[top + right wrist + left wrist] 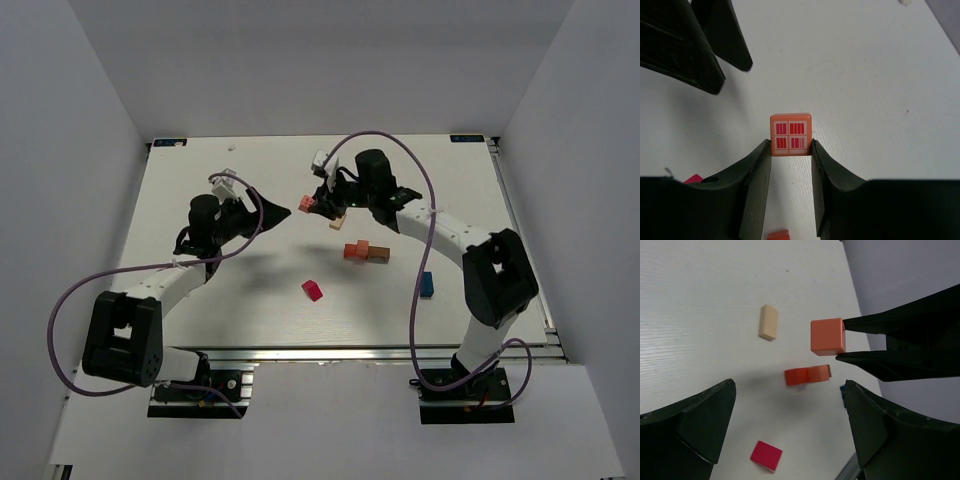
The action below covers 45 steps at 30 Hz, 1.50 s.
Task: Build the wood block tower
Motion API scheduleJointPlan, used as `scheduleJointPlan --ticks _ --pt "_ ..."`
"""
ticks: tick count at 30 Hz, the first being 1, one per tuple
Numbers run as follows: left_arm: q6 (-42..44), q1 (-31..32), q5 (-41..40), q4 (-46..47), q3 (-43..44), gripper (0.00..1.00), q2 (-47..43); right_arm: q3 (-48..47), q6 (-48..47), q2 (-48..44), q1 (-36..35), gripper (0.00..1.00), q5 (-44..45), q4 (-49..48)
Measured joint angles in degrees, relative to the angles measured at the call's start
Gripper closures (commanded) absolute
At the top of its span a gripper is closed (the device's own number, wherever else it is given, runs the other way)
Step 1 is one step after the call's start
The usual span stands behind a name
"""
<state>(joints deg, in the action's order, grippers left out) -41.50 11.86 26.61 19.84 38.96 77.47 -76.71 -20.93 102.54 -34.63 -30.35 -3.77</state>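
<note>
Judging by the layout, the wood block tower (366, 250) is assessed as barely begun. Only an orange-red and brown pair (807, 375) is seen touching near the middle of the surface (200, 300); whether anything is stacked there cannot be told. The right tool (791, 148) is clamped on a pink-orange cube (791, 134), apparently held clear of the surface toward the far edge. The left tool (789, 390) is spread wide and empty, near that cube. A tan bar (337, 222), a magenta-red cube (313, 290) toward the near edge and a blue block (427, 284) toward the right edge are yet to be placed. No container is seen.
</note>
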Motion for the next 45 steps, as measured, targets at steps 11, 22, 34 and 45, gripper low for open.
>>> scheduleJointPlan --ticks 11,22,34,45 --pt "-6.88 2.43 11.47 14.97 -2.14 0.02 4.07 4.33 -2.69 -3.23 -2.67 0.87 -1.73 -3.54" --pt "-6.56 4.11 11.63 16.24 -2.12 0.27 4.22 5.46 -2.86 -5.01 -3.21 0.86 -2.47 -4.50" --pt "-6.34 4.44 11.39 16.33 -2.10 0.52 4.20 7.28 -3.76 -7.39 -3.32 0.85 -3.91 -4.07" --pt "-4.92 4.85 11.58 14.29 -2.08 0.74 4.07 9.05 -6.99 -8.76 -4.07 0.73 -2.54 -3.69"
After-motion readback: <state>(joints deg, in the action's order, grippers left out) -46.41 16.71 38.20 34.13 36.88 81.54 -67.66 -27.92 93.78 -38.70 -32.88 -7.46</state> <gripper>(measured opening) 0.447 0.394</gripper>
